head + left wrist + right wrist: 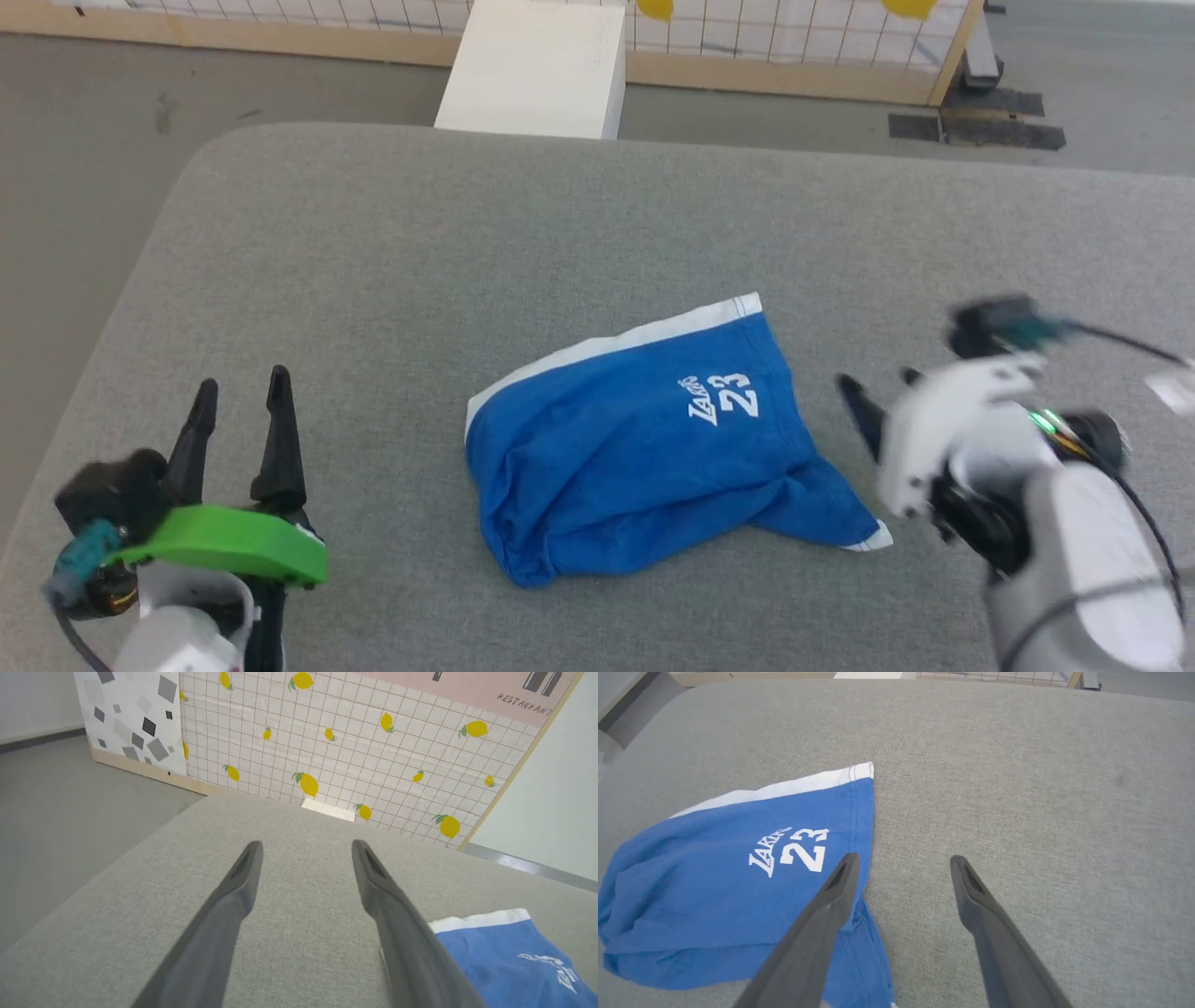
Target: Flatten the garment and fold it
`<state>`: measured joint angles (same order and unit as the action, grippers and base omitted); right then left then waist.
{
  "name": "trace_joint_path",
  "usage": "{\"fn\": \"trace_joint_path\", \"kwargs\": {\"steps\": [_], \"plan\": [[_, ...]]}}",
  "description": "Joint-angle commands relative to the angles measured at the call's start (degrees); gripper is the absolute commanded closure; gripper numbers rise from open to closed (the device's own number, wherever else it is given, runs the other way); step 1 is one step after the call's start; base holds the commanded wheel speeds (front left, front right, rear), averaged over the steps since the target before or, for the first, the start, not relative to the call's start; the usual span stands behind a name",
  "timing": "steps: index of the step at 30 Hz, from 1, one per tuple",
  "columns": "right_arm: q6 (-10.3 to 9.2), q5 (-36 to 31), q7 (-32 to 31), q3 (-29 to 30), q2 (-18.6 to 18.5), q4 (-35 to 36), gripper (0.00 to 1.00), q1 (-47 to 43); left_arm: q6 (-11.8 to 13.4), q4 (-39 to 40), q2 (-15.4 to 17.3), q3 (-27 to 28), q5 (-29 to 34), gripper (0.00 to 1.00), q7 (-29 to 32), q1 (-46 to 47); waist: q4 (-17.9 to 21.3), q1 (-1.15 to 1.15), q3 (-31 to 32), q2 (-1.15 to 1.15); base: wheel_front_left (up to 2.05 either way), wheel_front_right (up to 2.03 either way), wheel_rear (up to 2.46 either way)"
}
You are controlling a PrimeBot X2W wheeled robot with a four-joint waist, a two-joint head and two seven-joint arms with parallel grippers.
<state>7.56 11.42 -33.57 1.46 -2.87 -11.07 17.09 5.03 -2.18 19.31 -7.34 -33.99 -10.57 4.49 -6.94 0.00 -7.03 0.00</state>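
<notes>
The garment (644,448), bright blue shorts with a white band along the far edge and white "23" print, lies crumpled in a rough fold at the middle of the grey padded table (523,233). My left gripper (241,394) stands open at the lower left, well apart from the cloth, nothing between its fingers. In the left wrist view the garment (504,956) shows at the lower right of the open left gripper (306,847). My right gripper (878,383) is open just right of the shorts, blurred. In the right wrist view the right gripper (901,861) hovers over the garment's (738,877) right edge.
A white box (537,70) stands on the floor beyond the table's far edge. Behind it runs a lemon-print grid panel (355,742) with a wooden frame. Grey floor (84,140) lies to the left of the table's rounded corner.
</notes>
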Motion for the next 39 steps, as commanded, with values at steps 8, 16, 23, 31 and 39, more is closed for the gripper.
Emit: {"fn": "trace_joint_path", "kwargs": {"steps": [8, 16, 23, 31, 39], "plan": [[-0.08, -6.3, -9.6, -9.6, 0.0, -10.6, 0.00, 13.8, 0.9, -1.7, -3.4, 1.6, 8.4, 0.00, -4.4, 2.6, -0.5, 0.00, -6.2, 0.00, 0.00, 0.00, 0.00], [-0.08, -5.9, -12.2, -15.1, 0.0, -20.1, 0.00, 15.4, -2.9, -2.5, -8.6, 6.5, 9.9, 0.00, -4.4, 3.8, -1.7, 0.00, -8.6, 0.00, 0.00, 0.00, 0.00], [-0.08, -3.8, -8.4, -9.5, 0.0, -20.3, 1.00, 16.1, -5.7, -3.6, -10.9, 9.8, 11.6, 0.00, -4.4, 3.8, -0.9, 0.00, -7.7, 0.00, 0.00, 0.00, 0.00], [-0.08, -6.0, -2.5, 11.2, 0.0, -12.8, 1.00, 9.8, -7.0, -4.6, -12.6, 11.0, 13.3, 0.00, -4.4, 2.5, 0.3, 0.00, -5.3, 0.00, 0.00, 0.00, 0.00], [-0.08, -6.4, -1.8, 20.0, 0.0, -10.8, 1.00, 0.0, -7.1, -7.1, -13.3, 10.9, 12.9, 0.00, -4.3, 0.6, 2.3, 0.00, -3.5, 0.00, 0.00, 0.00, 0.00]]}}
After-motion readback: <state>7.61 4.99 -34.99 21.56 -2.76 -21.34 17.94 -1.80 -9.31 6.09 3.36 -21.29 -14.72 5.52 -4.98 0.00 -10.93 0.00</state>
